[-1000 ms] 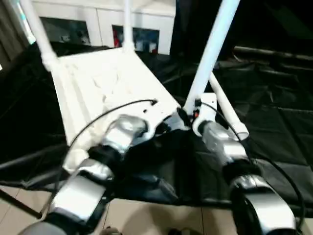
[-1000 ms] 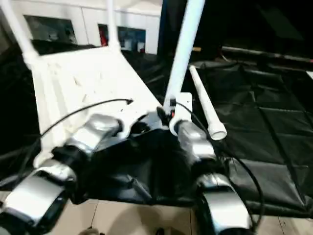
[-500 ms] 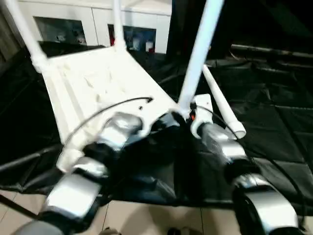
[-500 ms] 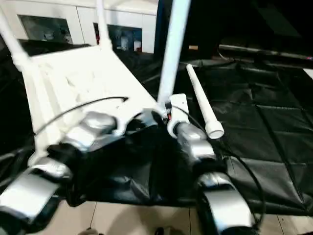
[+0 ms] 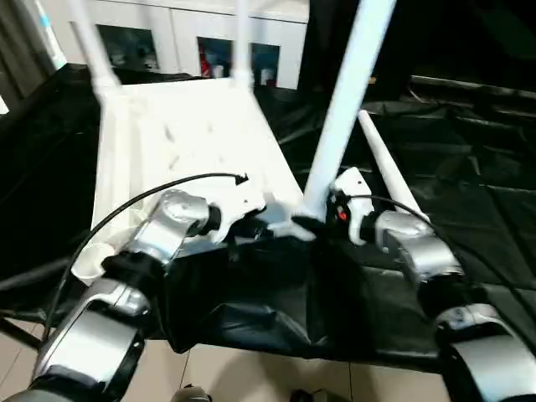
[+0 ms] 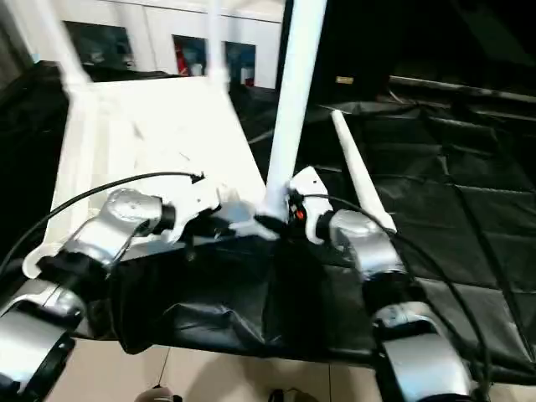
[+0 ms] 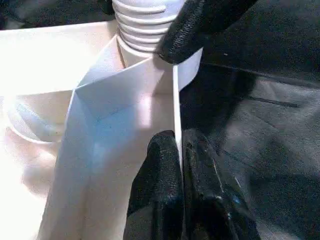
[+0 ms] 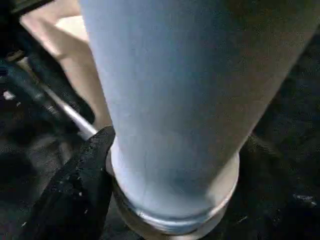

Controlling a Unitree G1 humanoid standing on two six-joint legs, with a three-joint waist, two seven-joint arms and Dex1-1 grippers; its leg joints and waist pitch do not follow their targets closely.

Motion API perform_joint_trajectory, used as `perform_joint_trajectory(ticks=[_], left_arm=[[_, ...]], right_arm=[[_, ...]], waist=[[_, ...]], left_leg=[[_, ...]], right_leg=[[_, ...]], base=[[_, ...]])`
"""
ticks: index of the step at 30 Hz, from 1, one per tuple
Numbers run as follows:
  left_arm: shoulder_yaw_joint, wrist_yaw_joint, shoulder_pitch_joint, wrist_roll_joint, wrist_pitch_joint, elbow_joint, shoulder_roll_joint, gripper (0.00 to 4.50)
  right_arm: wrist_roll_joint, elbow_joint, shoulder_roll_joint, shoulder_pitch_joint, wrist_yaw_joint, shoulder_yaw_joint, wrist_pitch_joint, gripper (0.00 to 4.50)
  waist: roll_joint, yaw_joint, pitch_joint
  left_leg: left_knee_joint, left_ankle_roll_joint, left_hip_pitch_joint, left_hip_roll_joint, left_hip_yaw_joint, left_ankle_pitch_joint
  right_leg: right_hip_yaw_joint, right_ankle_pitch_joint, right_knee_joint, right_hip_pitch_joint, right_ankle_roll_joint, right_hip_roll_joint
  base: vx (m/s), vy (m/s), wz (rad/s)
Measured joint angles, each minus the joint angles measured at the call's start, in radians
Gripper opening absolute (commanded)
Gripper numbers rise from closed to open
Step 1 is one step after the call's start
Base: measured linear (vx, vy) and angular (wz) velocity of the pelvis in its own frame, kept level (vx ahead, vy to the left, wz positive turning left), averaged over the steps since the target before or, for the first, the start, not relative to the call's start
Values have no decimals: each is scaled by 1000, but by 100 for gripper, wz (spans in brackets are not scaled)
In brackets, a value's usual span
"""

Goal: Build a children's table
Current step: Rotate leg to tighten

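The white tabletop [image 5: 184, 142] lies ribbed side up on black cloth. Two white legs [image 5: 92, 42] [image 5: 241, 42] stand upright in its far corner sockets. A third leg [image 5: 339, 109] rises, slightly tilted, from the near right corner. My right gripper [image 5: 311, 224] is shut on that leg's base, with one black finger [image 8: 80, 190] against the tube [image 8: 180, 100]. The leg's threaded end [image 7: 142, 25] sits at the socket. My left gripper [image 7: 177, 142] is shut on the tabletop's rim wall just beside that corner. A fourth leg [image 5: 389, 176] lies loose on the cloth to the right.
A white glass-door cabinet [image 5: 209, 42] stands behind the tabletop. Black cloth [image 5: 469, 184] covers the work surface and hangs over its near edge, with tiled floor [image 5: 251, 377] below. The near left corner socket [image 5: 88, 270] holds nothing.
The head view has shifted. My right forearm now reaches the leg's base more from the right side. Both grippers stay where they were, on the leg and on the rim.
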Motion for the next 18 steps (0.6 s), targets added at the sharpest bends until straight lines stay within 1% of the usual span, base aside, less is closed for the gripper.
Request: perform_joint_trajectory(ticks=[5, 7, 13, 16, 18], left_arm=[[0, -7, 2, -3, -3, -3, 5, 0], [1, -11, 3, -3, -3, -6, 6, 0], [2, -9, 4, -3, 7, -8, -2, 0], [6, 65, -5, 7, 40, 9, -34, 0], [16, 165, -44, 22, 70, 73, -88, 0]], right_arm=[[-3, -14, -1, 0, 19, 3, 19, 289], [-3, -22, -2, 4, 24, 3, 21, 280], [7, -35, 6, 15, 9, -5, 40, 275], [7, -26, 43, 25, -97, -41, 42, 275], [9, 10, 93, 17, -253, -97, 44, 275]], waist=[[0, -1, 0], [0, -1, 0], [0, -1, 0], [0, -3, 0], [-1, -4, 0]], left_leg=[[0, 0, 0, 0, 0, 0], [0, 0, 0, 0, 0, 0], [0, 0, 0, 0, 0, 0], [1, 0, 1, 0, 0, 0], [2, -1, 2, -1, 0, 0]], right_leg=[[0, 0, 0, 0, 0, 0], [0, 0, 0, 0, 0, 0], [0, -1, 0, 0, 1, 0], [0, -2, 0, 1, 3, 0], [1, -1, 1, 2, 5, 0]], base=[[0, 0, 0], [0, 0, 0], [0, 0, 0], [0, 0, 0], [0, 0, 0]])
